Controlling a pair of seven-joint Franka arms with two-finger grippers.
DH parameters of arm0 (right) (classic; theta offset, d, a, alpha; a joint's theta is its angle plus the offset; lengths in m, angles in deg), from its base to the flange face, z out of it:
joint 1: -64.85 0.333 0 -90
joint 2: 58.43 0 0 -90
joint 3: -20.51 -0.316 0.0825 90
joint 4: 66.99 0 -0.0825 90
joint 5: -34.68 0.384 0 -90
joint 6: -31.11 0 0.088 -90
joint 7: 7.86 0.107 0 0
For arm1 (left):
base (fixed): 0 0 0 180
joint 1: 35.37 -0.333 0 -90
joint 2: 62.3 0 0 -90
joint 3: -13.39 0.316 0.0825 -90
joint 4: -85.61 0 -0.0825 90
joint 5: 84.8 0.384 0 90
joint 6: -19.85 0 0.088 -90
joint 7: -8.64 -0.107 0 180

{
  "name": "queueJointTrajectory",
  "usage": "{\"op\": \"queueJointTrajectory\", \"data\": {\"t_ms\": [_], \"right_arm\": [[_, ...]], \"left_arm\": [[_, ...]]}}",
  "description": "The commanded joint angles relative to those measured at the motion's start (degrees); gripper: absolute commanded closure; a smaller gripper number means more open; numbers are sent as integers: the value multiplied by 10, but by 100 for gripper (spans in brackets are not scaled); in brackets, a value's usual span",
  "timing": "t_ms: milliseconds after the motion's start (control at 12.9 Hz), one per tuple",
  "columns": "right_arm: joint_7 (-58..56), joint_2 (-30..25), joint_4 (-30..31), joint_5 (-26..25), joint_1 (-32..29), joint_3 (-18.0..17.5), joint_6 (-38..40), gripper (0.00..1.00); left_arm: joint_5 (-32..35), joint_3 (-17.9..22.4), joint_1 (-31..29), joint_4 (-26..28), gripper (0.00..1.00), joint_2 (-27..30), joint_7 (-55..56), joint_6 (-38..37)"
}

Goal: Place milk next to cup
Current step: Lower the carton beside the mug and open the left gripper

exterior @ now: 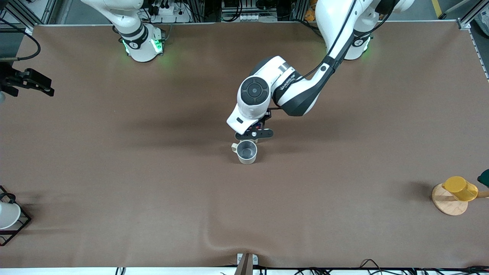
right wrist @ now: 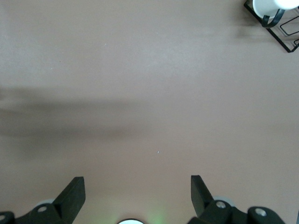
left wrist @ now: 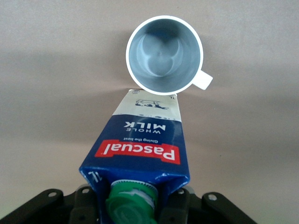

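The milk [left wrist: 140, 140], a dark-blue carton with a red label band and a green cap, stands upright on the brown table. Its base is right beside the cup [left wrist: 164, 53]. The cup [exterior: 246, 152] is a pale grey mug with a small handle, at the table's middle. My left gripper [left wrist: 133, 200] comes down from above with a finger against each side of the carton's top. In the front view the left hand [exterior: 254, 133] hides the milk, just farther from the front camera than the cup. My right gripper [right wrist: 138, 179] waits open over bare table.
A yellow cup [exterior: 459, 188] rests on a round wooden stand [exterior: 450, 206] at the left arm's end. A white cup in a black wire frame [exterior: 7, 215] sits at the right arm's end, also in the right wrist view [right wrist: 268, 7]. The cloth ripples [exterior: 214, 240] near the front edge.
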Motion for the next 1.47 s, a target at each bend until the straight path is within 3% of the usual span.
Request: {"op": "queueJointTrajectory", "data": {"t_ms": [0,541,773,1082,1159,1314,1391], "right_arm": [[-8,-13,2,18,41,52,10,0],[-7,-14,4,29,40,54,-4,0],[-7,-14,8,24,33,55,-14,0],[0,-16,10,25,47,50,-24,0],[0,-17,10,26,47,50,-23,0],[1,-20,15,30,46,51,-24,0],[2,-20,15,31,43,52,-25,0]], "left_arm": [[-7,6,5,-20,55,-12,-10,10],[12,6,8,-17,48,-21,-9,10],[11,6,7,-18,30,-19,-6,10],[11,7,6,-19,26,-17,-6,12],[12,7,3,-19,22,-7,-8,11],[19,7,-5,-19,2,23,-6,7],[20,7,-10,-18,0,43,-5,-1]]}}
